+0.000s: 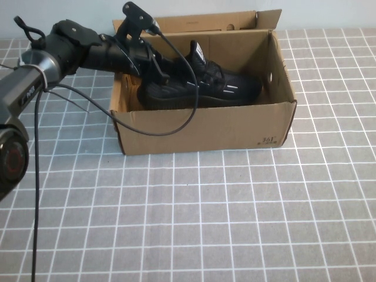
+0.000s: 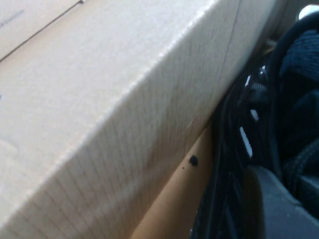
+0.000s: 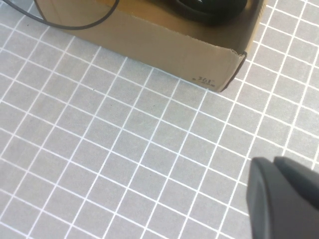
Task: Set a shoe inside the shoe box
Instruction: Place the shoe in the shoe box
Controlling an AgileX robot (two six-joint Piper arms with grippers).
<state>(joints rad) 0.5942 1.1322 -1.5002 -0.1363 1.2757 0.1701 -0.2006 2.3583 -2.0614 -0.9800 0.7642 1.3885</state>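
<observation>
Your left gripper (image 1: 154, 69) is clamped on the shoe (image 1: 200, 87) inside the box (image 1: 205, 126), at twelve o'clock; right gripper (image 3: 284, 199) closed, empty.

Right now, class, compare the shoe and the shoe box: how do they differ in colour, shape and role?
1. The shoe is black with white dashes; the shoe box is plain brown cardboard.
2. The shoe is rounded and soft-looking; the shoe box is straight-sided with an open lid.
3. The shoe lies inside; the shoe box holds it.
4. The left tool is shut at the shoe's heel end; the right tool, shut, hangs over bare table.
</observation>
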